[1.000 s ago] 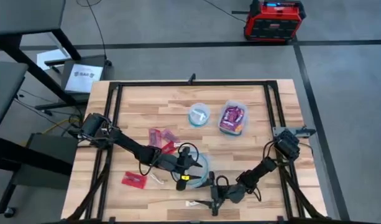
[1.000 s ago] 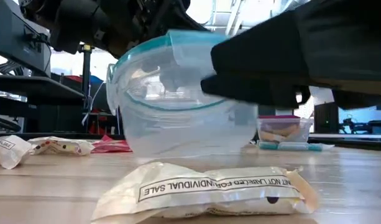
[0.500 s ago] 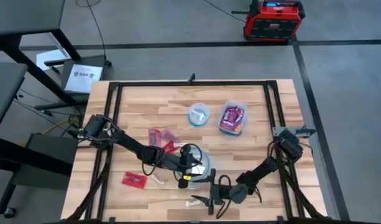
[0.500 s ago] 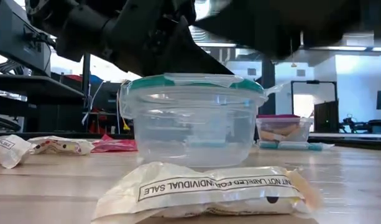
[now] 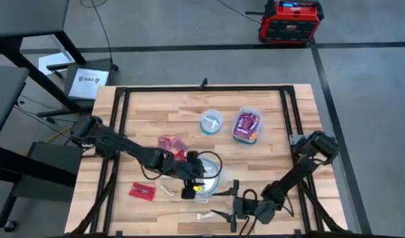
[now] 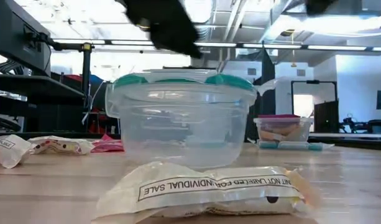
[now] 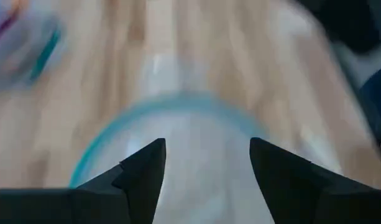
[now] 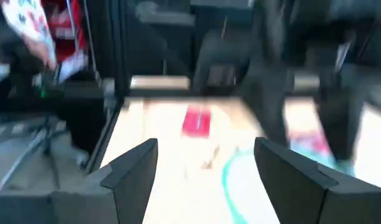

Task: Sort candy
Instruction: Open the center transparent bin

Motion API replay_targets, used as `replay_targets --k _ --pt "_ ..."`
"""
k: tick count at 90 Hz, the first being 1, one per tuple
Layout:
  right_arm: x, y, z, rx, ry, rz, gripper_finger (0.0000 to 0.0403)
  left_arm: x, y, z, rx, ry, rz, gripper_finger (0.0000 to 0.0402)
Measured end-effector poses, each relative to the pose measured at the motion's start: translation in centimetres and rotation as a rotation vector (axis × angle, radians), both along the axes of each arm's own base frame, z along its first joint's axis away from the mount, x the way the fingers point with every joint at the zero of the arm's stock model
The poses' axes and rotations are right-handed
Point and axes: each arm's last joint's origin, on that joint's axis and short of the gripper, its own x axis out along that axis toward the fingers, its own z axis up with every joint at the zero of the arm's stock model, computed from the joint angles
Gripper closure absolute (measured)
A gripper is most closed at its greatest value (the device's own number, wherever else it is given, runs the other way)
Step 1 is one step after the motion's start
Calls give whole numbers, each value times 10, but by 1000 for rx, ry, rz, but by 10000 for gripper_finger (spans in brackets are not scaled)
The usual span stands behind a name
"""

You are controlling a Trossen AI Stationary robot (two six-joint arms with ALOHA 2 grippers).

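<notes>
1. Two arms work at the near half of the desk (image 5: 268,99); the left gripper (image 5: 189,192) hangs just above a clear round tub (image 5: 207,173), its jaws spread wide in the left wrist view, with nothing between them but the tub's blue rim below
2. That tub (image 6: 181,115) stands upright and empty, probably set there as a bin for one kind of candy
3. Right gripper (image 5: 232,209) sits near the front edge, just beside a white stick (image 5: 205,216); its jaws are also spread and hold nothing
4. Candy lies scattered: a red packet (image 5: 142,191) near the left front, a small pale stick (image 5: 166,190) beside it, a red cluster (image 5: 172,147) toward the middle, and a cream packet (image 6: 206,190) right before the low camera
5. Farther back a round container (image 5: 211,122) holds a pale piece and a rectangular container (image 5: 247,125) holds purple packets, so part of the sorting looks done
6. Underfoot the desk is pale wood in strips, framed by black rails; beyond it lie grey floor, a red and black box (image 5: 291,21) and a dark bench (image 5: 24,26)
7. Across the low view the room shows ceiling lights and dark stands; no person is visible
</notes>
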Motion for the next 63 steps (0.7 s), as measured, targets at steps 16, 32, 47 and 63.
replay_targets --k 16,32,47,63 --pt "4 -30 -3 184 197 -56 148 -40 18 1 147 170 217 183" --pt "18 -54 -9 262 308 -30 148 -52 29 -31 84 215 274 183" --pt "23 -68 -12 266 387 -22 148 -47 21 -48 -90 141 212 183" --pt "20 -81 -14 228 497 -44 148 -44 1 -42 -204 21 128 183"
